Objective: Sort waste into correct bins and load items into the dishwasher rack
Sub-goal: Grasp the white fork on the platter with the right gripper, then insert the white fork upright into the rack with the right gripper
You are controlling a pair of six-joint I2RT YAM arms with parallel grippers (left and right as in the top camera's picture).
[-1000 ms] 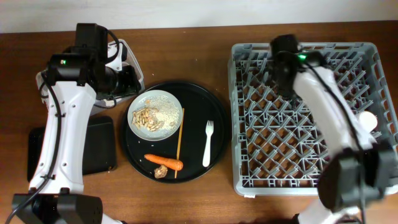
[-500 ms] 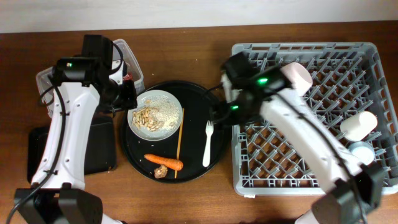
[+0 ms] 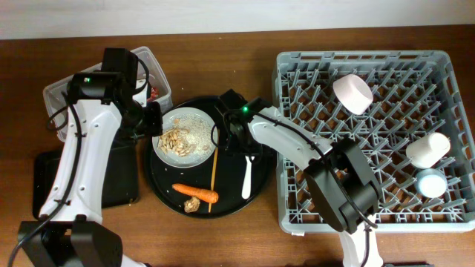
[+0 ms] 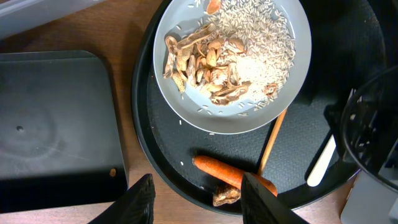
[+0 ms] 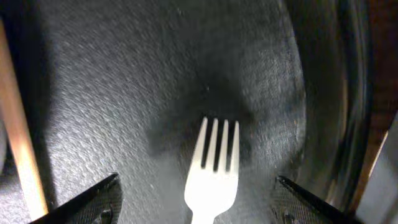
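Black right gripper (image 5: 199,200), released, has its fingers spread wide either side of the white plastic fork (image 5: 214,155), which lies flat on the round black tray (image 5: 124,93), clear of both fingers. Left gripper (image 4: 199,198), likewise released and empty, hangs near that tray's left edge; the plate (image 4: 186,109) of rice and brown scraps (image 4: 236,56) sits just beyond it, the flat black bin (image 4: 56,124) beside the tray
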